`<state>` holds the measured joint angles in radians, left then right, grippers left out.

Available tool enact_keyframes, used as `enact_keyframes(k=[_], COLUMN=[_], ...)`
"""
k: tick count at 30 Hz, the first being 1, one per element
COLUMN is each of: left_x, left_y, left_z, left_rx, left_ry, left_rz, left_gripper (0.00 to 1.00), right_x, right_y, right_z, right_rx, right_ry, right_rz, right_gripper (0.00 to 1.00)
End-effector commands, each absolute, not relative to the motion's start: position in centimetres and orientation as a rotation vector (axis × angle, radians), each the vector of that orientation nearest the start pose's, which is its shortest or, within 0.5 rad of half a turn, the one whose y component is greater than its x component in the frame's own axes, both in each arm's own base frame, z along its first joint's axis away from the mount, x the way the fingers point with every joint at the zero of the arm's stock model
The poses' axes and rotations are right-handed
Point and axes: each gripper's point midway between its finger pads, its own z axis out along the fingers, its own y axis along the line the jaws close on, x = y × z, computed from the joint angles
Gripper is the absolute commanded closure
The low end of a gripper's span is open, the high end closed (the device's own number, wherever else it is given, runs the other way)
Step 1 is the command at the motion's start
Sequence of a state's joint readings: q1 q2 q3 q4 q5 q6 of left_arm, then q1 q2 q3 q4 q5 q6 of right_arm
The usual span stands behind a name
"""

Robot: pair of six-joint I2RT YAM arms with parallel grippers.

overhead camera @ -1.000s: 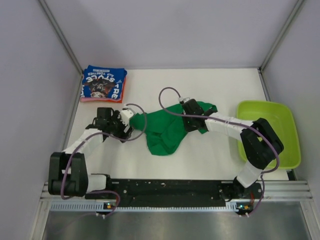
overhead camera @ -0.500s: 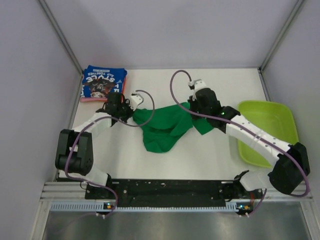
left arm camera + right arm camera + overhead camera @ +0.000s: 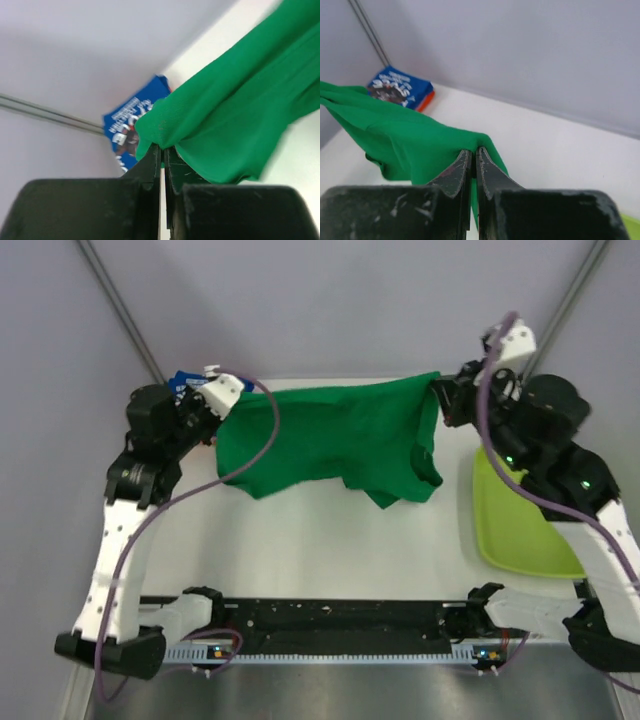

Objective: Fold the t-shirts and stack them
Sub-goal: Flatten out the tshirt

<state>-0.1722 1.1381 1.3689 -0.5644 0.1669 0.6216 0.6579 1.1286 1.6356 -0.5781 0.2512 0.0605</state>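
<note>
Two grippers hold one plain bright green short-sleeved t-shirt [image 3: 330,440] spread in the air above the white table [image 3: 330,550].

The left gripper [image 3: 162,150] and the right gripper [image 3: 473,152] each have their jaws pressed together on a bunched fold at an upper corner of the cloth. The shirt stretches between them and droops lower on the right side. Holding it wide and high likely lets the cloth hang flat, so it can be laid down smooth for folding. The folded blue t-shirt with white lettering [image 3: 400,87] sits on an orange-pink folded garment [image 3: 426,102] at the far left corner, just behind the left gripper, probably the stack to join. The lime-green plastic tub [image 3: 520,530] lies at the right.
</note>
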Motion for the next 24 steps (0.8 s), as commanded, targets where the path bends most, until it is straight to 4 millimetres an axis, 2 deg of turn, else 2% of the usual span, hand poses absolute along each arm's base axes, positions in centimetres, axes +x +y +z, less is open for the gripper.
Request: enact_keyframes(k=[1,8,9,11,13,14,16,18,21,24], left_x=[28.0,19.1,18.2,17.2,17.4,18.0,19.9,22.4,27.3,32.5], left_y=[-5.7,-5.0,-4.9,-4.4,-3.8,-3.5,-3.3,-3.7,-4.3,-4.9], left_z=[40.7,45.7,46.0,46.8,47.4,47.3,46.5,44.4,40.3,35.8], left_rx=[0.881,0.954,0.959,0.959,0.94,0.934,0.923,0.944,0.972,1.012], left_ry=[1.639,1.544,1.539,1.524,1.519,1.53,1.569,1.632,1.722,1.796], left_rz=[0.169,0.172,0.175,0.204,0.245,0.267,0.282,0.268,0.251,0.247], left_gripper=[1.0,1.0,1.0,1.0,1.0,1.0,1.0,1.0,1.0,1.0], right_x=[23.4,16.4,15.4,14.6,14.7,15.3,18.4,21.9,27.7,34.6], right_y=[14.0,13.1,13.1,12.8,12.4,12.1,11.6,10.8,10.7,11.8], right_z=[52.9,57.1,57.5,58.3,58.7,58.7,57.6,55.9,52.0,46.2], right_rx=[-0.287,-0.352,-0.367,-0.363,-0.343,-0.314,-0.226,-0.139,-0.088,-0.075], right_ry=[1.46,1.331,1.312,1.289,1.282,1.291,1.357,1.43,1.545,1.687], right_rz=[0.435,0.654,0.688,0.708,0.696,0.67,0.566,0.419,0.214,0.222], right_gripper=[1.0,1.0,1.0,1.0,1.0,1.0,1.0,1.0,1.0,1.0])
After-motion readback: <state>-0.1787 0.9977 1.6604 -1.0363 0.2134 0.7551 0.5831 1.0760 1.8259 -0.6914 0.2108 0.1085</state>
